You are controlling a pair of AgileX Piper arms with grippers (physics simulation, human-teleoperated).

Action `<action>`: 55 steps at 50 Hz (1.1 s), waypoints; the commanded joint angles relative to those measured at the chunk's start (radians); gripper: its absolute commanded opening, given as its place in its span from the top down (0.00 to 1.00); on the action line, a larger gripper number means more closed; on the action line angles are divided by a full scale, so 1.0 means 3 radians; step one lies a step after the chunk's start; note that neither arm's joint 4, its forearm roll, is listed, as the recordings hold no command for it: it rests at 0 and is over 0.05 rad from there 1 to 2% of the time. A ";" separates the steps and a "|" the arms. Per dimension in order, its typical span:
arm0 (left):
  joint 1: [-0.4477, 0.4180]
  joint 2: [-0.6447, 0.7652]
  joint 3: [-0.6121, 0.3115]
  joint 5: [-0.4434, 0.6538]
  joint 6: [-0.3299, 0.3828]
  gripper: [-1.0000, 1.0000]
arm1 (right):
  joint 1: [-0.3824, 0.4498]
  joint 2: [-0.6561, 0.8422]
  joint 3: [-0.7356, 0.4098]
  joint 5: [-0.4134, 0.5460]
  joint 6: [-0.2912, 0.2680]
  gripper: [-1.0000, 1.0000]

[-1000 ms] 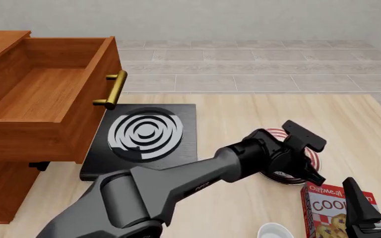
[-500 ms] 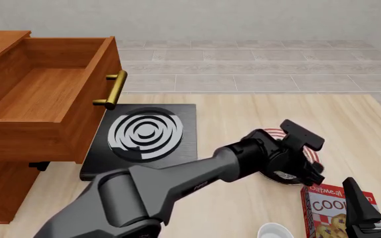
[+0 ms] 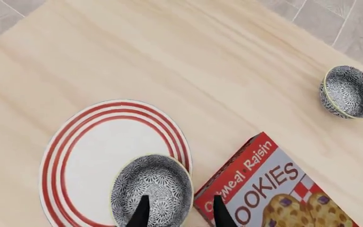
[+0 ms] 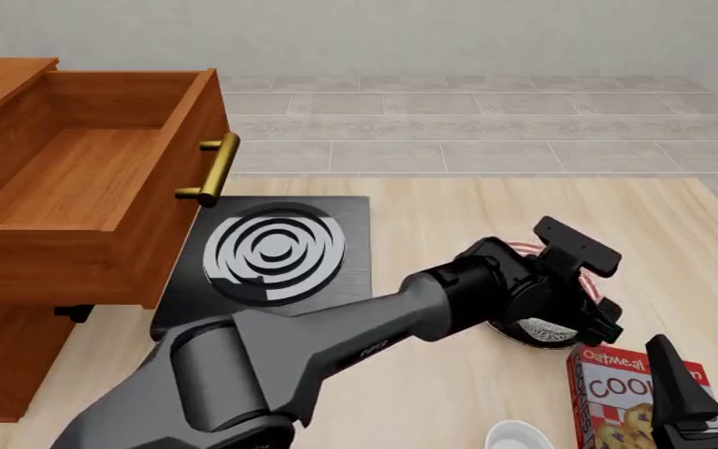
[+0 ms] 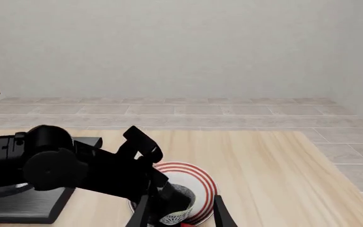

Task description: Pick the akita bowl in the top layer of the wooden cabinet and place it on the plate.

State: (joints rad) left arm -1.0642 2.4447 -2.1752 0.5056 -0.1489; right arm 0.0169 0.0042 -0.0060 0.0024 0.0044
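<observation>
The akita bowl (image 3: 151, 189), speckled dark with a pale rim, sits on the near edge of the red-ringed plate (image 3: 93, 156). My left gripper (image 3: 180, 215) hangs just above it, open. One finger is over the bowl's inside and the other is outside its rim, toward the cookie box. In the front view the left gripper (image 4: 580, 325) covers most of the plate (image 4: 519, 249) and the bowl (image 4: 537, 330). The wooden cabinet (image 4: 10, 365) stands at the left, and its top layer (image 4: 85, 178) is pulled out and empty. My right gripper (image 4: 709, 383) waits open at the front right.
A black stove (image 4: 272, 262) with a ringed burner lies beside the cabinet. A red cookie box (image 4: 627, 398) stands close to the plate's front right. A second small bowl (image 3: 350, 91) sits on the table to the left of the box. The drawer's brass handle (image 4: 216, 168) juts over the stove.
The left gripper has lifted and tilted slightly above the plate. The bowl stays on the plate, and the right arm has not moved.
</observation>
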 commanded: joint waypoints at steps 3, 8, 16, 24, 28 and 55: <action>-0.0073 -0.0142 0.0052 0.0003 -0.0085 0.00 | 0.0006 -0.0012 0.0001 0.0012 -0.0014 0.00; -0.0122 -0.0253 0.0142 -0.0023 -0.0136 0.00 | 0.0015 -0.0012 0.0002 0.0008 -0.0027 0.00; -0.0154 -0.0375 0.0168 -0.0004 -0.0156 0.00 | 0.0026 0.0002 0.0005 -0.0012 -0.0051 0.00; -0.0152 -0.0460 0.0142 0.0044 -0.0147 0.00 | 0.0028 0.0000 0.0004 -0.0016 -0.0073 0.00; -0.0148 -0.0496 0.0098 0.0080 -0.0123 0.00 | 0.0032 -0.0008 0.0002 -0.0007 -0.0080 0.00; -0.0053 -0.0713 0.0073 0.0125 -0.0008 0.00 | 0.0030 -0.0012 -0.0003 -0.0001 -0.0115 0.00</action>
State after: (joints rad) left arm -1.0851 2.2619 -2.1565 0.5396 -0.1543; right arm 0.0266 0.0007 -0.0069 0.0020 -0.0272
